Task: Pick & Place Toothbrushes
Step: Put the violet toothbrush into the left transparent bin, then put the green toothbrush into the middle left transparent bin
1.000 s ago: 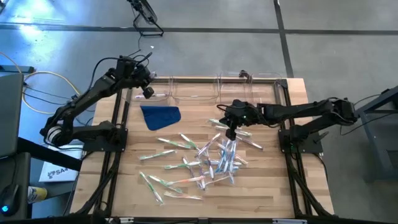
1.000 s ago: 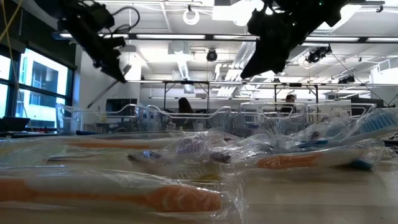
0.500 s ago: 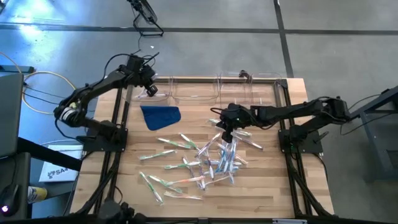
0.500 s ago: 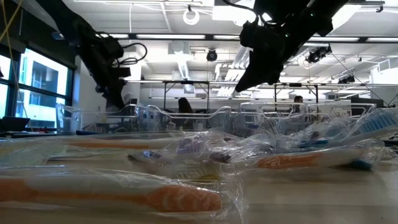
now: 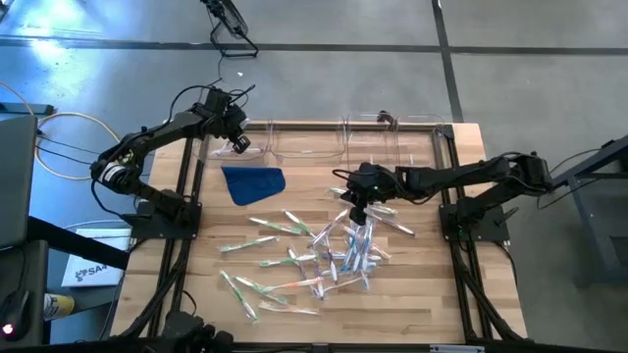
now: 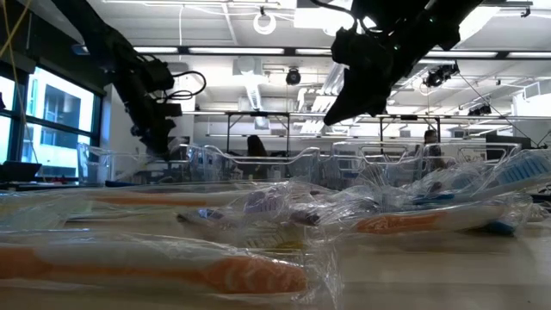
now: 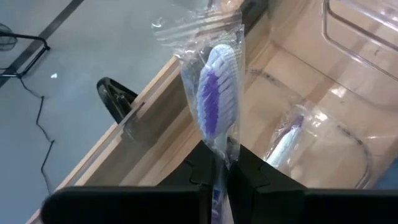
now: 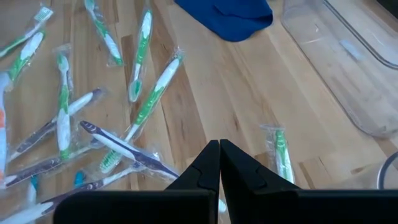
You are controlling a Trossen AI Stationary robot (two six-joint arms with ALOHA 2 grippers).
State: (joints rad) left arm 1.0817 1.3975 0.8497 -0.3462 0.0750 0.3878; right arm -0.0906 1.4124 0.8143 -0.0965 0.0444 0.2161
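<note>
Toothbrush (image 7: 214, 102) (wrapped), left claw (image 7: 216, 163) lowered binward

No legible text, labels or numbers in these views except letters on the white box at the high view's lower left.

Bench (image 5: 412, 294) centre-front: toothbrush pile (image 5: 324, 253), scattered, some overlapping. Cloth (image 5: 254, 182) behind pile, toward left. Row of bins (image 5: 306, 143) along bench back edge. Left tool (image 5: 238, 142) over leftmost bin, wrapped toothbrush (image 7: 215, 102) between its fingers; another toothbrush (image 7: 285, 138) inside that bin. Right tool (image 5: 364, 210) above pile's back-right part, apart from it. One toothbrush (image 8: 282, 154) lies alone between pile and bins.
</note>
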